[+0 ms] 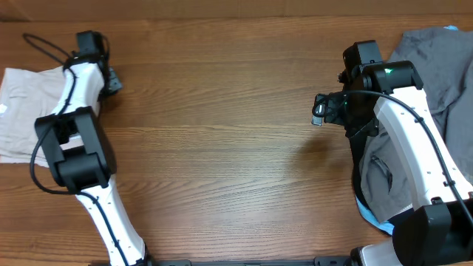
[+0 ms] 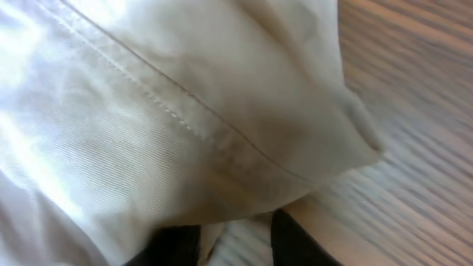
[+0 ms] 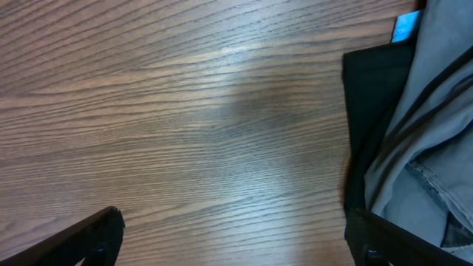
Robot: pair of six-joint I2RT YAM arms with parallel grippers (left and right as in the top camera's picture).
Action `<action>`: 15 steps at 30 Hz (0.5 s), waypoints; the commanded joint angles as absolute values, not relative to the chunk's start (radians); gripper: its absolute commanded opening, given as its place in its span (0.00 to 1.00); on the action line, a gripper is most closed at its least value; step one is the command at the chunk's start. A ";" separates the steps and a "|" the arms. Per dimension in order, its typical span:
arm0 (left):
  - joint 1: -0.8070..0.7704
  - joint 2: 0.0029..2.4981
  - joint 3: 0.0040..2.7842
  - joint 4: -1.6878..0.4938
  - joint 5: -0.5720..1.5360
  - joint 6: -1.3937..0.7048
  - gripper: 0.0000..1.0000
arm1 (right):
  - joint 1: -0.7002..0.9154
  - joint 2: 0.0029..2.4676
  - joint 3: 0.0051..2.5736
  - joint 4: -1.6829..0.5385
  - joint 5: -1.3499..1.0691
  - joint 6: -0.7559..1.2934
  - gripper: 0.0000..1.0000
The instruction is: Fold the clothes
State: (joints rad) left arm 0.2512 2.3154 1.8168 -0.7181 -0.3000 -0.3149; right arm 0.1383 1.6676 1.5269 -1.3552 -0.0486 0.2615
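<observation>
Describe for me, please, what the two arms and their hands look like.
Both arms match: the left arm and right arm have white rounded links, boxy black joints and thin black cables along them. A small green light glows on the right one. The left hand and right hand have dark fingers.

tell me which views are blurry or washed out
Left wrist: the shorts fill the frame, soft and blown out at upper left, and the table beside them is smeared. Right wrist: sharp grain, with a pale glare patch near top centre. Overhead: even light, sharp, with a faint shadow on the table below the right gripper.
</observation>
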 commanded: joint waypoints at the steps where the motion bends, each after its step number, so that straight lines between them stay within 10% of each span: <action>1: 0.303 2.317 1.813 -0.722 -0.195 -0.287 0.42 | 0.141 1.656 1.544 -1.347 -0.053 0.258 1.00; 15: 0.165 2.144 1.817 -0.795 0.064 -0.133 0.77 | 0.141 1.656 1.544 -1.237 -0.054 0.316 1.00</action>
State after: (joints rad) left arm 0.2176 2.2765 1.8160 -0.7864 -0.0345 -0.1703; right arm 0.1383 1.6676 1.5269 -1.2572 -0.0486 0.2752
